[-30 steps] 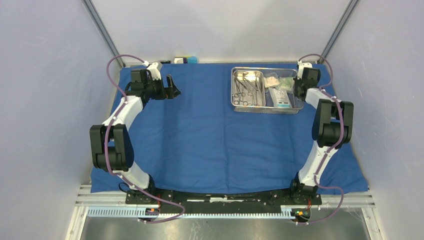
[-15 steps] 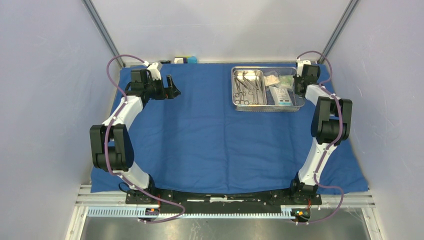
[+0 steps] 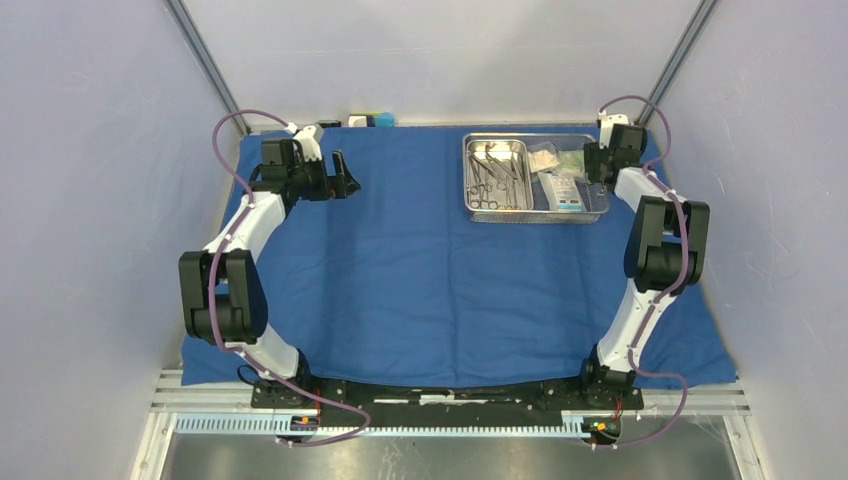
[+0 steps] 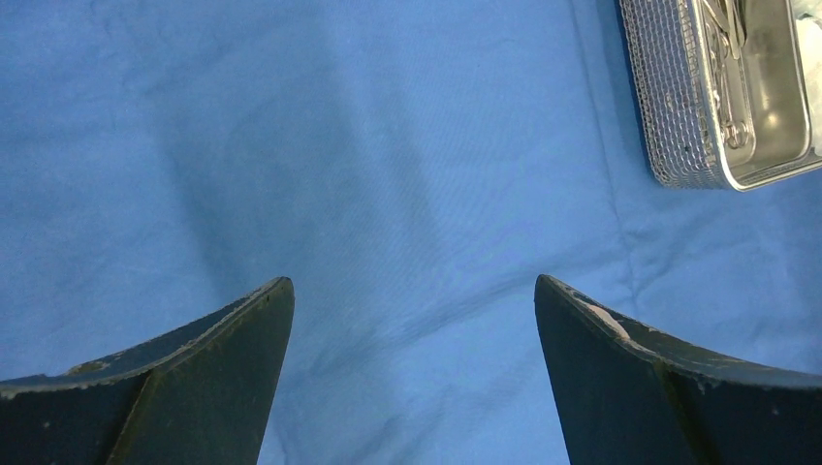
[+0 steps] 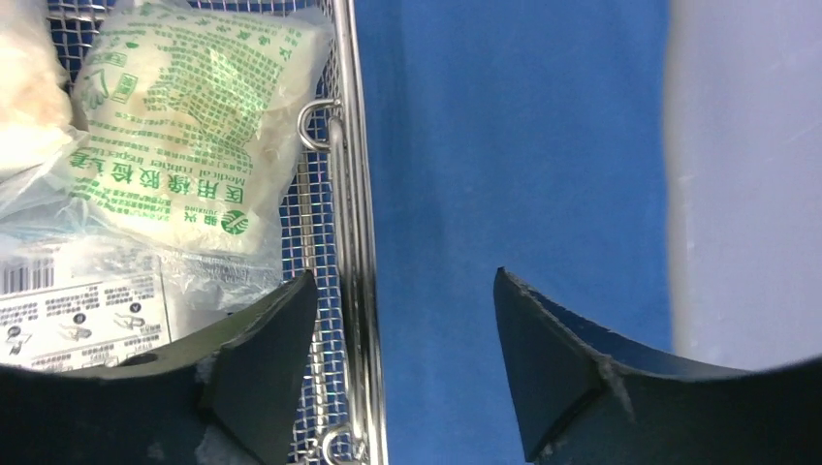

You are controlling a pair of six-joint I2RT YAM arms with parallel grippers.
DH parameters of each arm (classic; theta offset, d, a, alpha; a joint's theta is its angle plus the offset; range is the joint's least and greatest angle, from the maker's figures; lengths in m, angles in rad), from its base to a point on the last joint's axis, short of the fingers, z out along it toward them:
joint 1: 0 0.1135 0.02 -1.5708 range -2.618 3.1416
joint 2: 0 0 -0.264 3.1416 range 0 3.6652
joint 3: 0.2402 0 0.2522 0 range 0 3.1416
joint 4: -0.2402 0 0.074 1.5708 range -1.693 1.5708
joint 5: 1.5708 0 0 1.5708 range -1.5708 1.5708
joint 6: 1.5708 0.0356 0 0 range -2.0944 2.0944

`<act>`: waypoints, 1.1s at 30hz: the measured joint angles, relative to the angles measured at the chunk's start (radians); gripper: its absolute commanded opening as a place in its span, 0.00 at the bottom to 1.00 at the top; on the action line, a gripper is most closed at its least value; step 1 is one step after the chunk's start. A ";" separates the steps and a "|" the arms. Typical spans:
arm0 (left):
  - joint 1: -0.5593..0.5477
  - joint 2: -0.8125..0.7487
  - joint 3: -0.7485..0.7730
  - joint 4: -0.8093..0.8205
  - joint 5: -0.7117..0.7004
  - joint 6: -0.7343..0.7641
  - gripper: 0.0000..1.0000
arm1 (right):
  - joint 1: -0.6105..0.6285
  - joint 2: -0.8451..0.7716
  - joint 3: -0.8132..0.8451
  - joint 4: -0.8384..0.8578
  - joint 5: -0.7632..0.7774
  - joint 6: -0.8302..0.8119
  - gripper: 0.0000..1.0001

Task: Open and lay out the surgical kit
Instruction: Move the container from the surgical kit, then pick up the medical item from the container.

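Note:
The blue cloth wrap (image 3: 420, 260) lies spread flat over the table. At the back right stands the steel mesh tray (image 3: 600, 212), with the inner pan (image 3: 497, 205) in its left half holding slim metal instruments (image 3: 490, 180). Clear packets (image 3: 560, 185) fill its right half, one printed in green (image 5: 184, 126). My right gripper (image 5: 404, 275) hangs open at the tray's right end. Its fingers straddle the wire rim (image 5: 347, 194) without touching it. My left gripper (image 4: 413, 280) is open above bare cloth at the back left, far from the tray (image 4: 669, 97).
A small blue and white object (image 3: 372, 121) sits at the back edge, beyond the cloth. Pale enclosure walls stand close on both sides, and the right wall (image 5: 746, 174) is just beyond my right gripper. Metal frame posts run up the back corners.
My right gripper has opened and let go of the tray's right rim, and its wrist has shifted a little toward the back. The left arm has not moved.

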 measured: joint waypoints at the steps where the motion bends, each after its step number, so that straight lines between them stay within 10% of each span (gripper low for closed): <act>1: 0.000 -0.003 0.000 -0.005 -0.002 0.000 1.00 | -0.001 -0.013 -0.002 0.000 -0.001 -0.004 0.77; 14: 0.000 -0.038 0.008 -0.035 -0.022 0.026 1.00 | 0.043 -0.294 -0.025 -0.056 -0.145 -0.064 0.80; 33: 0.000 -0.204 -0.058 -0.076 -0.044 0.105 1.00 | 0.150 -0.087 -0.046 -0.203 -0.246 -0.048 0.76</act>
